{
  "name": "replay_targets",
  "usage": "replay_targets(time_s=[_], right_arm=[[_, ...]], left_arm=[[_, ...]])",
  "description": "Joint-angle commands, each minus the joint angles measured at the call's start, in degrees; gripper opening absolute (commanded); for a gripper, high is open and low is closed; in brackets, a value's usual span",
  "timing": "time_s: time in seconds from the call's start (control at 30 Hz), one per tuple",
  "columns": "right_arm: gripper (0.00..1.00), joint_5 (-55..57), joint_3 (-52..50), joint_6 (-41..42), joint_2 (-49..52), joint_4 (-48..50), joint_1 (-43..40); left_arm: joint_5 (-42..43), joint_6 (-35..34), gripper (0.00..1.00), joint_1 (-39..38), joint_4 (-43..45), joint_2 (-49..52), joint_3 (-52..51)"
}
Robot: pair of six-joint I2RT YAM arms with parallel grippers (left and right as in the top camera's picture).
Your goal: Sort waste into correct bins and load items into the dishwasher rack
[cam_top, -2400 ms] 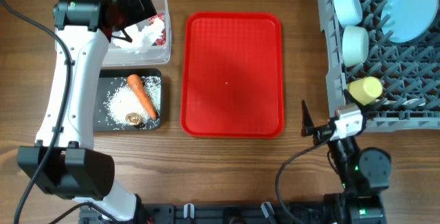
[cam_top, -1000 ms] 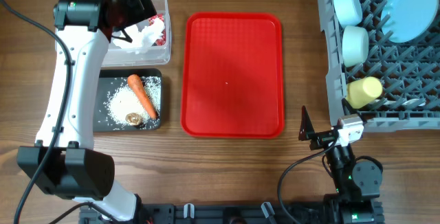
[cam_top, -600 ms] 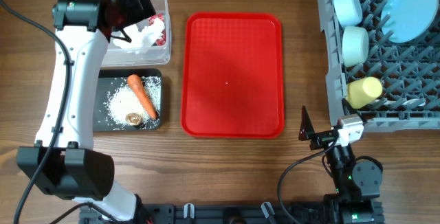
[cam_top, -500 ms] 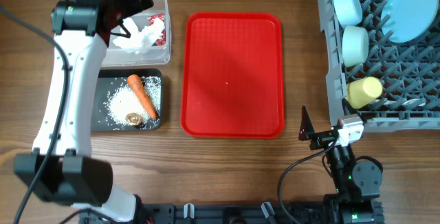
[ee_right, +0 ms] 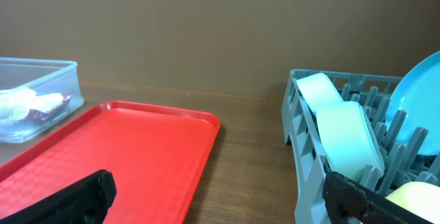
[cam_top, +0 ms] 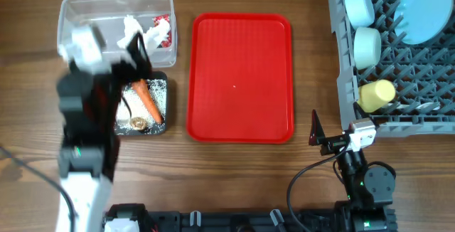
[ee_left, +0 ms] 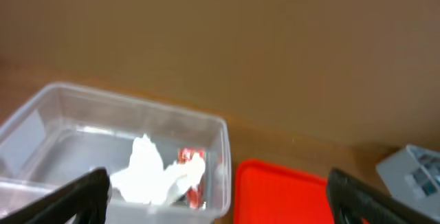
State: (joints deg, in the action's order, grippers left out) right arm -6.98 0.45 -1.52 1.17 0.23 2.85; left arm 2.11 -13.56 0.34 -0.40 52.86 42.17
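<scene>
The clear tub [cam_top: 78,8] holds the crumpled tissue [cam_top: 131,27] and red wrapper [cam_top: 162,31]; both show in the left wrist view, tissue [ee_left: 148,176] and wrapper [ee_left: 189,159]. The black tray [cam_top: 160,129] holds the carrot [cam_top: 147,98], rice [cam_top: 158,88] and brown lump [cam_top: 138,123]. My left gripper [cam_top: 136,55] is blurred, open and empty [ee_left: 218,200], between tub and tray. The grey rack [cam_top: 341,82] holds two bowls [cam_top: 359,6] [cam_top: 367,45], the yellow cup [cam_top: 377,93], the blue plate [cam_top: 425,8] and the spoon [cam_top: 426,106]. My right gripper [cam_top: 314,129] is open and empty [ee_right: 218,200].
The flat red tray [cam_top: 240,75] lies bare in the middle, between the bins and the rack. It shows in the left wrist view [ee_left: 282,193] and the right wrist view [ee_right: 117,148]. My left arm covers the black tray's left part.
My left arm has pulled back fast from above the clear tub toward the table front and is blurred. Most of the tub now shows. The right arm shifted slightly, then stayed still.
</scene>
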Motion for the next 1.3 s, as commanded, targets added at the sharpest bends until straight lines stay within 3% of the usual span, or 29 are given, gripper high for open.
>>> replay_targets(time_s=[0.0,0.2,0.67,0.97,1.17,1.27], right_arm=[[1.0,1.0,-0.2,0.6,0.0,0.1,0.1],[1.0,1.0,-0.2,0.6,0.0,0.1,0.1],[1.0,1.0,-0.2,0.6,0.0,0.1,0.1],[1.0,1.0,-0.2,0.6,0.0,0.1,0.1],[1.0,1.0,-0.2,0.6,0.0,0.1,0.1],[1.0,1.0,-0.2,0.6,0.0,0.1,0.1]], left_arm=[[3.3,1.1,1.0,2.3,6.3,-11.5,-15.0],[3.3,1.1,1.0,4.4,9.2,-27.3,-28.9],[3.4,1.2,1.0,6.6,8.4,-49.1,-40.2],[3.2,1.2,1.0,6.6,6.1,-52.7,-41.8],[3.2,1.2,1.0,6.6,-3.2,-52.7,-41.8],[3.2,1.2,1.0,6.4,-3.7,-52.7,-41.8]])
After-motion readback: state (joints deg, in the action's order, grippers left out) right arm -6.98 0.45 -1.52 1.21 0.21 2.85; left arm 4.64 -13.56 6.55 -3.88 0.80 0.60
